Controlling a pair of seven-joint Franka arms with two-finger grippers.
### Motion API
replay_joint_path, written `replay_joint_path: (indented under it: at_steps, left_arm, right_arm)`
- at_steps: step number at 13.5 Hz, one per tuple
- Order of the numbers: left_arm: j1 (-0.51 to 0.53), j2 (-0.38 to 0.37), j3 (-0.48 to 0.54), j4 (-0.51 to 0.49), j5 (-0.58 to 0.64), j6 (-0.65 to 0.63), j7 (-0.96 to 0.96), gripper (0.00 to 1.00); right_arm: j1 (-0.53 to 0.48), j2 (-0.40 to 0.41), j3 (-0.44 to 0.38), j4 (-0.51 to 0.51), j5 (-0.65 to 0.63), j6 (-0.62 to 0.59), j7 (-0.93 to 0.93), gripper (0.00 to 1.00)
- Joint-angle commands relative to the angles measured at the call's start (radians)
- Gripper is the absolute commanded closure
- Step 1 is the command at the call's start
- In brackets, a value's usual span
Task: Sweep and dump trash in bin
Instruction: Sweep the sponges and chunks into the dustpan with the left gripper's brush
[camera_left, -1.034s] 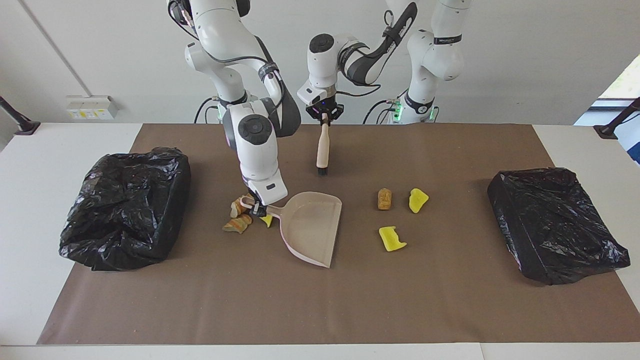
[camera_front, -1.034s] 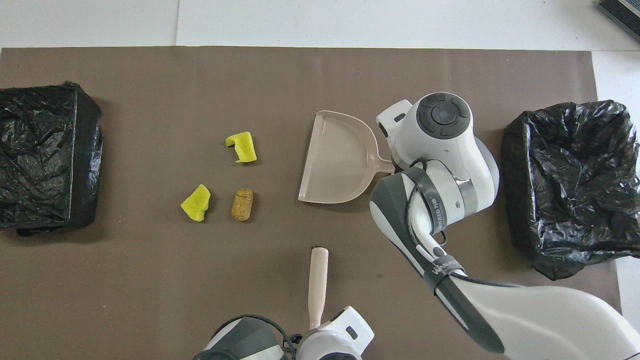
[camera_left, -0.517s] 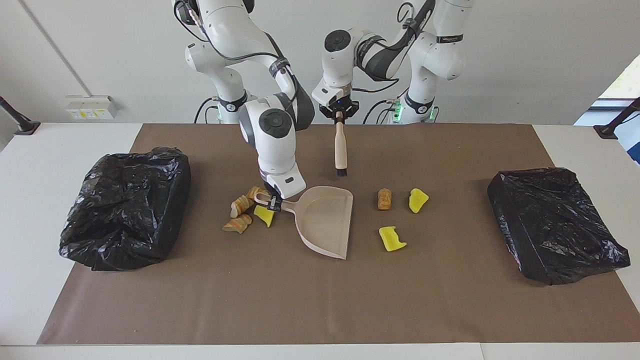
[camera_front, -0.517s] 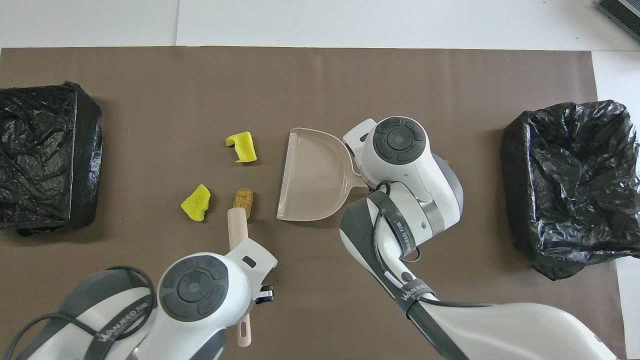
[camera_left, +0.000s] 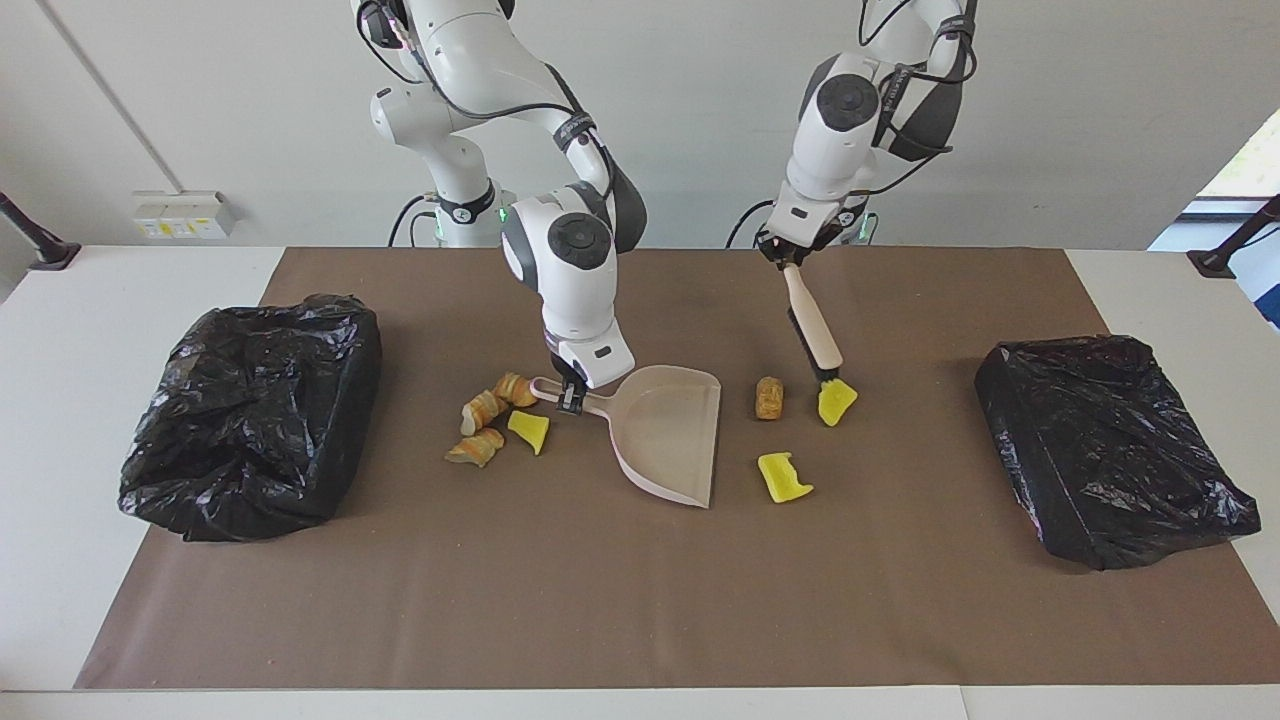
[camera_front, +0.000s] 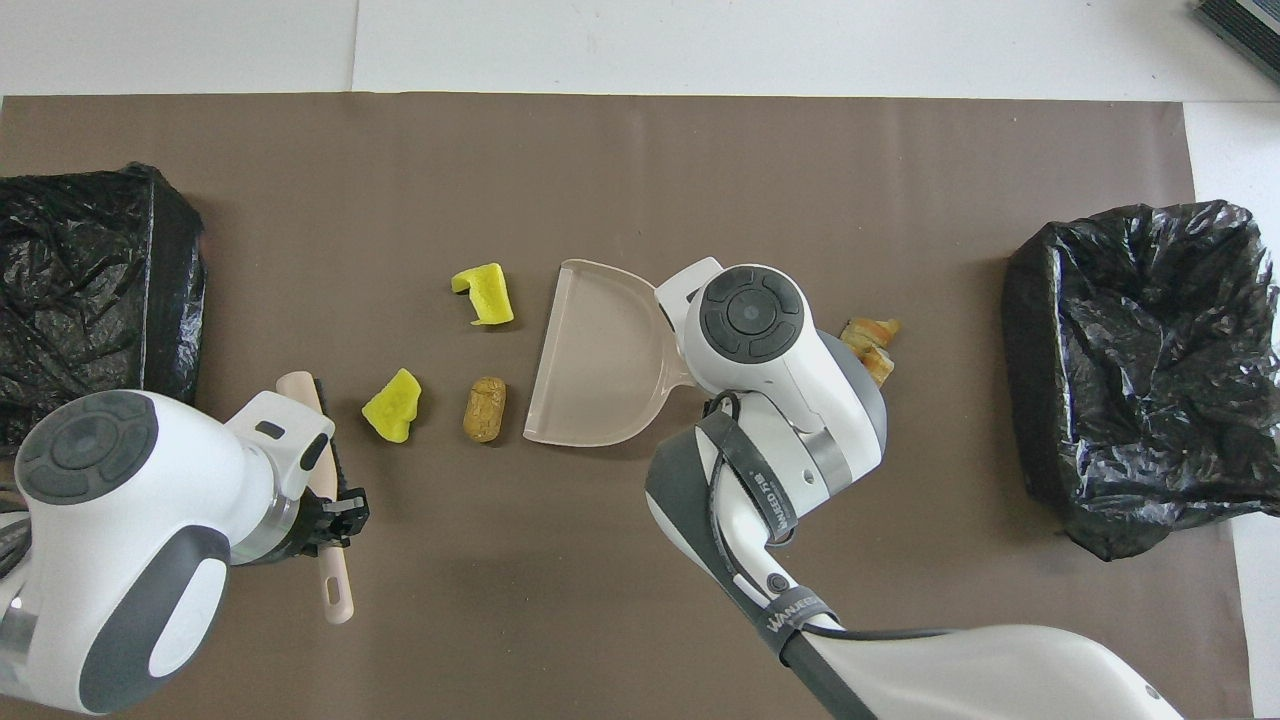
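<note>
1. The trash lies in two groups on the brown mat (camera_left: 640, 600). Three scraps sit in front of the dustpan's open edge: a yellow chunk (camera_left: 836, 402) near the brush tip, a tan lump (camera_left: 768, 397) beside it toward the pan, and a second yellow chunk (camera_left: 783, 477) just beside those two. Four more scraps (camera_left: 497, 420) sit by the pan's handle, close under the right gripper.
2. The left gripper (camera_left: 786, 262) is clamped on the brush (camera_left: 815, 332), which slants down from it so the bristles hang above the mat, to the left of the first yellow chunk.
3. The right gripper (camera_left: 570, 398) is closed on the handle of the dustpan (camera_left: 672, 432), whose mouth faces the three scraps.
4. The step in hand looks like sweeping those three into the pan. To do it well, I'd keep the bristles low on the mat and start the stroke from the side of the yellow chunk away from the pan, so it pushes the tan lump ahead of it.
5. The pan's edge should sit flat on the mat, or the light scraps may slip underneath.
6. The second yellow chunk lies off the stroke line and probably needs its own pass.
7. One bin (camera_left: 250, 410) is at the right arm's end, another bin (camera_left: 1110, 445) at the left arm's end.
</note>
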Motion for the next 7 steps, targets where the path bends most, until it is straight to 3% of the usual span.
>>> replay_joint_path:
  at_steps: [1, 4, 7]
  left_arm:
    - [0.022, -0.010, -0.017, -0.105, 0.027, 0.103, 0.000, 1.00]
    - [0.002, 0.090, -0.026, -0.107, 0.027, 0.278, 0.009, 1.00]
    - [-0.087, 0.147, -0.029, -0.084, -0.016, 0.318, 0.024, 1.00]
  right_arm:
    - [-0.002, -0.012, 0.005, -0.022, -0.007, 0.035, 0.035, 1.00]
    - [0.010, -0.006, 0.005, -0.022, -0.005, 0.043, 0.041, 1.00]
    - [0.009, -0.006, 0.005, -0.024, -0.005, 0.043, 0.041, 1.00]
